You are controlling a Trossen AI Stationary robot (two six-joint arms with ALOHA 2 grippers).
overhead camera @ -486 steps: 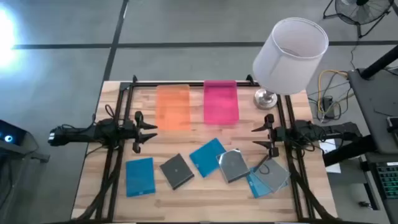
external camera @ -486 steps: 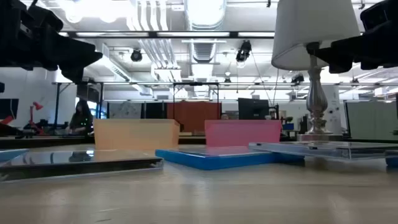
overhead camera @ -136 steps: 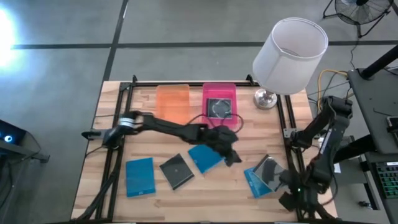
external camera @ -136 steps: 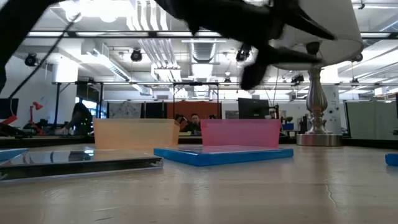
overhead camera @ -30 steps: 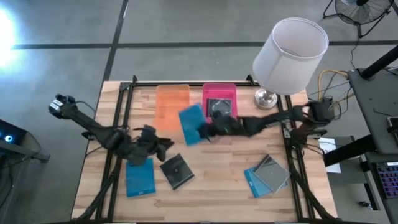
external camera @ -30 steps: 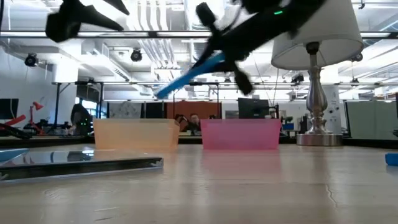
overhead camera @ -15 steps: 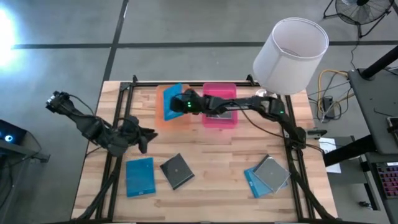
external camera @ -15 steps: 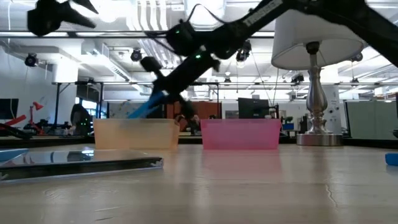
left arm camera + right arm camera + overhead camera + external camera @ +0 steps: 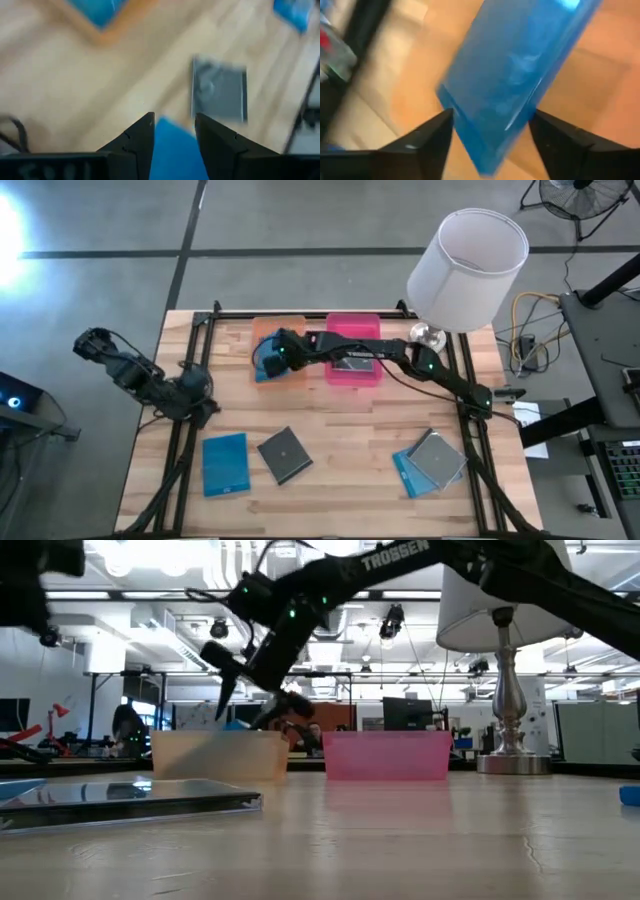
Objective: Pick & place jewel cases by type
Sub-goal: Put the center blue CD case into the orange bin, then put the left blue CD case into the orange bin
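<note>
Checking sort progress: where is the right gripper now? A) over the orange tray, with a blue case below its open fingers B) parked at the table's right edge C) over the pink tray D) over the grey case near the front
A: the right gripper reaches across to the orange tray, and its wrist view shows a blue case beyond its spread fingers.

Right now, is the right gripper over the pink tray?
No, in the high view the right gripper is over the orange tray, beside the pink tray, with a blue jewel case below it.
</note>
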